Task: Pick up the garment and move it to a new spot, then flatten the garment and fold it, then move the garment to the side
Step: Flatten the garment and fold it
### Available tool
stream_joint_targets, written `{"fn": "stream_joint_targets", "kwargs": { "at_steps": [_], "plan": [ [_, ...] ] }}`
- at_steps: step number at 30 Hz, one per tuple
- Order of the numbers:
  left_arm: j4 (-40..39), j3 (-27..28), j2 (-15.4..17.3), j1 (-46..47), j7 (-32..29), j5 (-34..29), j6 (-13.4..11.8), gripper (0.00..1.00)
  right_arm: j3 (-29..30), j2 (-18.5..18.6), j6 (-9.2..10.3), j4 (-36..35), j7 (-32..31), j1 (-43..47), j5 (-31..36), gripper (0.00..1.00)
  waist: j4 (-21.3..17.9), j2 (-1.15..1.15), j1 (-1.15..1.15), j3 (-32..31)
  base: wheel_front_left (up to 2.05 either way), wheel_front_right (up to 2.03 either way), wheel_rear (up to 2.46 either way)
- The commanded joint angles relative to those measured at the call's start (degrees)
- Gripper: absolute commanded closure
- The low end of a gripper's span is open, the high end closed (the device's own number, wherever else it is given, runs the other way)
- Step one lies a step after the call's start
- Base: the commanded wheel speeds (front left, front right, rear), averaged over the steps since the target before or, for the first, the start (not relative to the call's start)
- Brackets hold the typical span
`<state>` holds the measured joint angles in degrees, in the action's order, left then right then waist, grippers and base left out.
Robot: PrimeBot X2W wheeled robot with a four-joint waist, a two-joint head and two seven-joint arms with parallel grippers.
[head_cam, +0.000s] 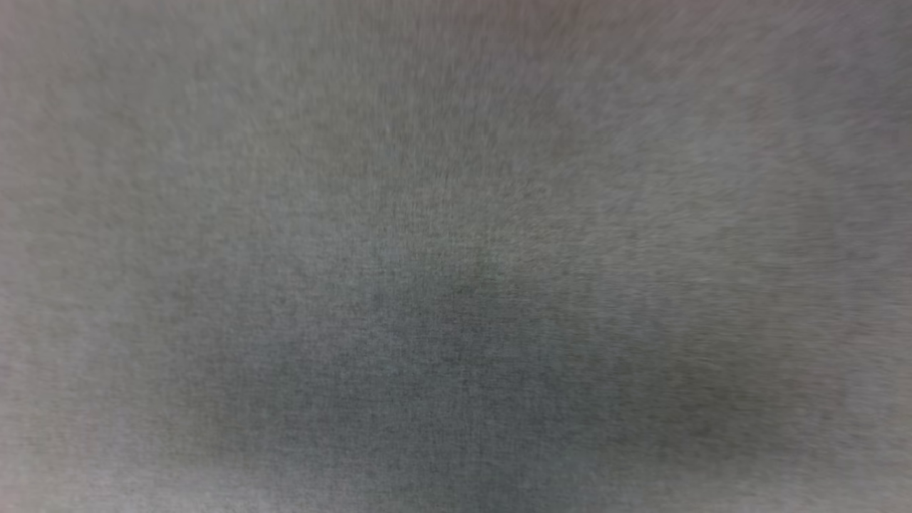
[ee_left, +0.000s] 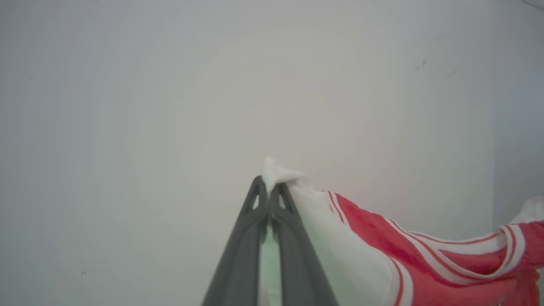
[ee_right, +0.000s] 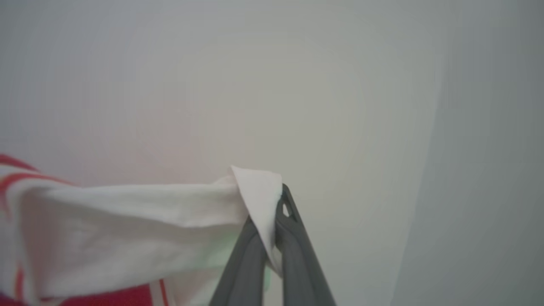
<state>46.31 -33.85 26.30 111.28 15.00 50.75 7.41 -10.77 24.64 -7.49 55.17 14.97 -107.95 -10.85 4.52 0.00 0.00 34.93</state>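
In the left wrist view my left gripper [ee_left: 268, 186] is shut on a white corner of the garment [ee_left: 374, 250], a red shirt with white sleeves and red-and-white striped trim that hangs away to the right. In the right wrist view my right gripper [ee_right: 278, 204] is shut on another white corner of the garment [ee_right: 127, 229], whose white sleeve stretches off to the left with red cloth at the bottom edge. The shirt hangs in the air between the two grippers. The head view is a blurred grey weave very close to the lens.
A plain pale wall or surface [ee_left: 170, 106] lies behind the left gripper, and a like pale surface [ee_right: 340, 106] behind the right one, with a darker grey band [ee_right: 488, 170] at the right.
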Motion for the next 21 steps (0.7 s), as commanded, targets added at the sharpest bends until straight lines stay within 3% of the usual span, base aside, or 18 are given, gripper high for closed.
{"fn": "stream_joint_targets", "kwargs": {
  "at_steps": [1,10,17,21],
  "plan": [
    [-0.2,0.5,-0.3,-0.2,0.1,-0.3,0.1,1.0,0.4,-0.2,0.0,-0.4,0.2,-0.5,0.5,1.0,4.0,0.0,0.0,11.1,0.0,0.0,0.0],
    [-2.6,6.5,-3.3,-9.4,0.1,-3.4,0.1,1.0,1.9,-4.7,0.0,1.9,0.2,3.9,3.8,1.0,6.5,0.0,0.0,13.8,0.0,0.0,0.0],
    [-0.5,3.1,-5.0,-14.7,0.1,-2.1,0.2,1.0,-0.9,-6.3,0.0,4.0,0.2,7.7,0.1,1.0,7.2,0.0,0.0,11.0,0.0,0.0,0.0],
    [0.5,-2.0,-5.1,-18.5,0.1,-0.2,0.2,1.0,-3.9,-5.2,0.0,3.9,0.2,11.2,-4.2,1.0,7.0,0.0,0.0,7.0,0.0,0.0,0.0]
  ]
}}
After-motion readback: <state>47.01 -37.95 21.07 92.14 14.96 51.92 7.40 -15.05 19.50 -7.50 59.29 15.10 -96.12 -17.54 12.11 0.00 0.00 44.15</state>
